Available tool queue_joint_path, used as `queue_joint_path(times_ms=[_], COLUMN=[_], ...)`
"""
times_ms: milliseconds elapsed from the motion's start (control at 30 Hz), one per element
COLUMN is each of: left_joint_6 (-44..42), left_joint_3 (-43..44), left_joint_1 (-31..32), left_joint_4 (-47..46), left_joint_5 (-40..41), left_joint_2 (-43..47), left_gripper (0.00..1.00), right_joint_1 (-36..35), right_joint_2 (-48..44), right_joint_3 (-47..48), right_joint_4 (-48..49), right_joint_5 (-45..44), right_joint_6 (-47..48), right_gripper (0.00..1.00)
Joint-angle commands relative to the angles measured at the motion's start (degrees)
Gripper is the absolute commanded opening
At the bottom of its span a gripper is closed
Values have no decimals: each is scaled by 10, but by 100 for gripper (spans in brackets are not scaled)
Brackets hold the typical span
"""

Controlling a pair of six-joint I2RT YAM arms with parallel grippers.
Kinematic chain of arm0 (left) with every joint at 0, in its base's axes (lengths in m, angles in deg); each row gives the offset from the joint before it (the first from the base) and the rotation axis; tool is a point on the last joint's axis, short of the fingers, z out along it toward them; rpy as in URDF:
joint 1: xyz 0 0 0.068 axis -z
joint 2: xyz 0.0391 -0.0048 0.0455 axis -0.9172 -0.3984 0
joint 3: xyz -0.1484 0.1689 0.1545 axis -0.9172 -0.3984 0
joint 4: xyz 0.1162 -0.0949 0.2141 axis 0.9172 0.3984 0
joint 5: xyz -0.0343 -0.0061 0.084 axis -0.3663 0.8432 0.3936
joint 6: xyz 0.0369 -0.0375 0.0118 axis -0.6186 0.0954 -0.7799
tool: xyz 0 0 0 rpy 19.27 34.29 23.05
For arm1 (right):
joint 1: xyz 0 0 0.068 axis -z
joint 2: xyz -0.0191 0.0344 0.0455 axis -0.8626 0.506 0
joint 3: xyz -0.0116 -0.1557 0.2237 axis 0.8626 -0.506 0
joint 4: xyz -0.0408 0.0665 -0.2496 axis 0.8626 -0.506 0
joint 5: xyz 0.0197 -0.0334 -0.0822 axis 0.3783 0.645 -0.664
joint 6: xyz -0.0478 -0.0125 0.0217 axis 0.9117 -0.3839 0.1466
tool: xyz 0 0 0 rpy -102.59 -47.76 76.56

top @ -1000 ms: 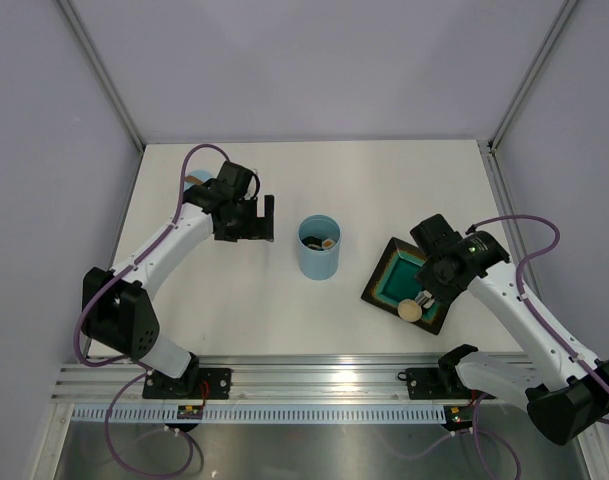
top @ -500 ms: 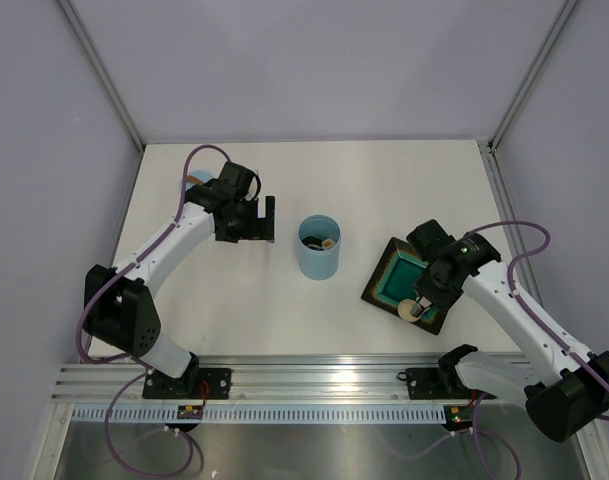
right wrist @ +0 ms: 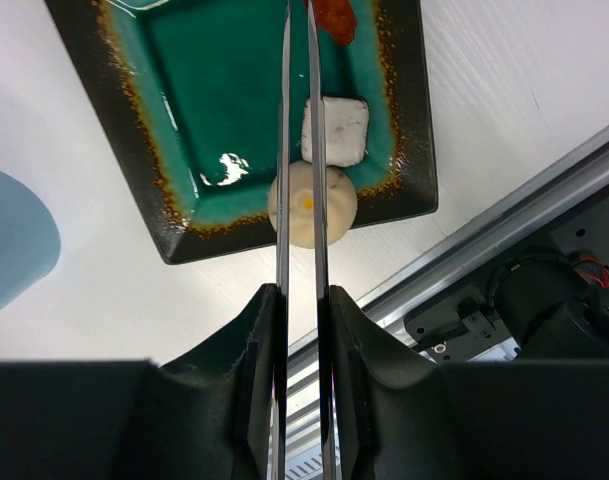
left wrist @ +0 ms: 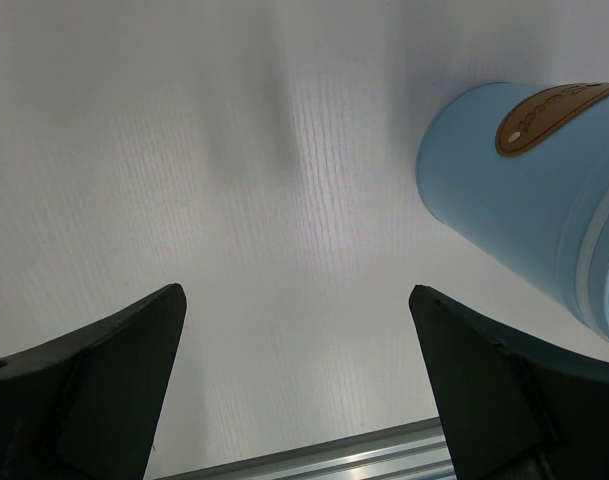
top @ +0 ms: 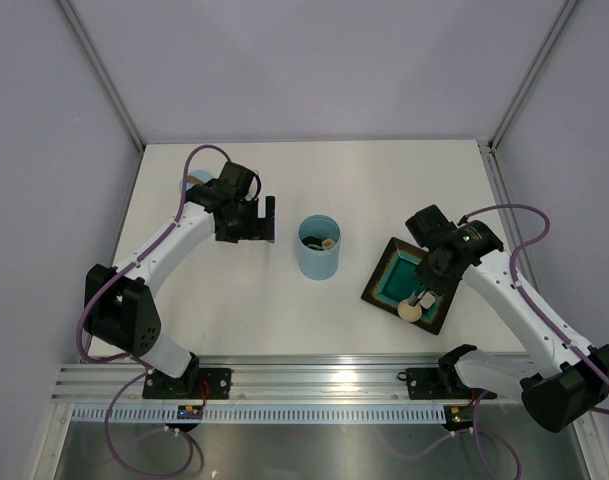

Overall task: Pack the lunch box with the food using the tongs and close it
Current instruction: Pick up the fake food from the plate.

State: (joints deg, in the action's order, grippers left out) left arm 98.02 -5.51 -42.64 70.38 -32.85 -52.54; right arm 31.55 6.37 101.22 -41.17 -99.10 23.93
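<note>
My right fingers [right wrist: 267,325] are pinching the tongs [right wrist: 283,150], whose arms are squeezed nearly together over the teal plate [right wrist: 134,110]. A bun [right wrist: 329,210], a white cube [right wrist: 336,130] and a red piece [right wrist: 334,18] sit there. My left fingers [left wrist: 124,360] are spread wide and empty near the lunch box [top: 319,255], which is upright mid-desk [top: 234,310].

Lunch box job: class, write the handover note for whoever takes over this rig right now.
Left gripper: open, empty, hovering left of the lunch box.
Right gripper: shut on the tongs, squeezed nearly closed over the plate.
Done: some food already in the lunch box.
To do: bun, white cube and red piece are on the plate; whether the tongs hold one, cannot tell. Then close it; a blue disc, likely the lid, lies behind the left arm.
</note>
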Motion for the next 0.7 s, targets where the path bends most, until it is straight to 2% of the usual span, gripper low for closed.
queue_joint_path(times_ms=[0,300,667], left_joint_6=[-7,-4,-4], left_joint_3=[14,6,4], left_joint_1=[-1,-1,-1], left_joint_4=[-13,-12,-12], left_joint_5=[-1,5,4], left_joint_2=[7,13,8], left_gripper=[99,99,99], right_joint_1=[4,4,4], right_joint_2=[12,41,53], right_joint_3=[50,143,186], right_joint_4=[-116,-102,-82], right_joint_5=[-41,-28,33], right_joint_6=[21,87,145], right_gripper=[5,0,0])
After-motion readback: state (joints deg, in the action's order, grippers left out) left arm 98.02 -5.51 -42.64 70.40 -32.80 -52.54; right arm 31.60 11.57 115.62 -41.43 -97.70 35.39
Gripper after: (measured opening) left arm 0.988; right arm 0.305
